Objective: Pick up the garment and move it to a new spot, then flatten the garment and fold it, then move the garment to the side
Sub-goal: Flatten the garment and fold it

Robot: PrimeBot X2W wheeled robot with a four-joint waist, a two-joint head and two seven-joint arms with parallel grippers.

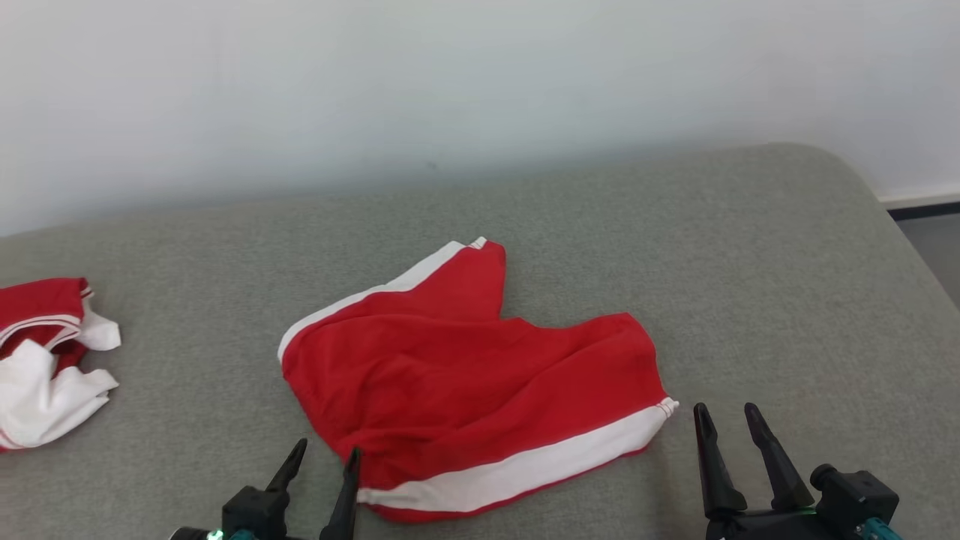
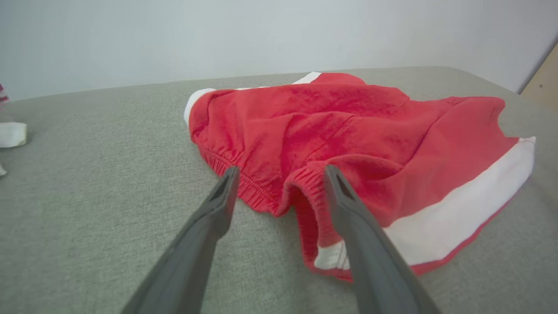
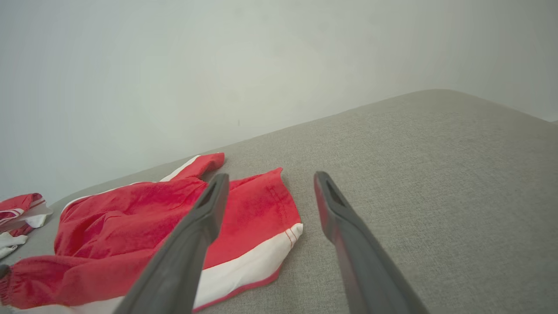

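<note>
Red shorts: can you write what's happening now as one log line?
garment: red shorts rumpled on grey surface | left gripper: open, at waistband | right gripper: open, beside leg hem | folded: not yet

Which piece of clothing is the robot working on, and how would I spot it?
Look at the grey cushioned surface below the white wall. Near its middle, ahead of the left gripper and right gripper, lie red shorts spread out. Unlike the crumpled red-and-white garment at the far left, they carry one broad white stripe down each side.

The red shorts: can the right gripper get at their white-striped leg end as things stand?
Probably yes. The open right gripper sits just beside the red shorts, and bare grey surface lies between them.
</note>
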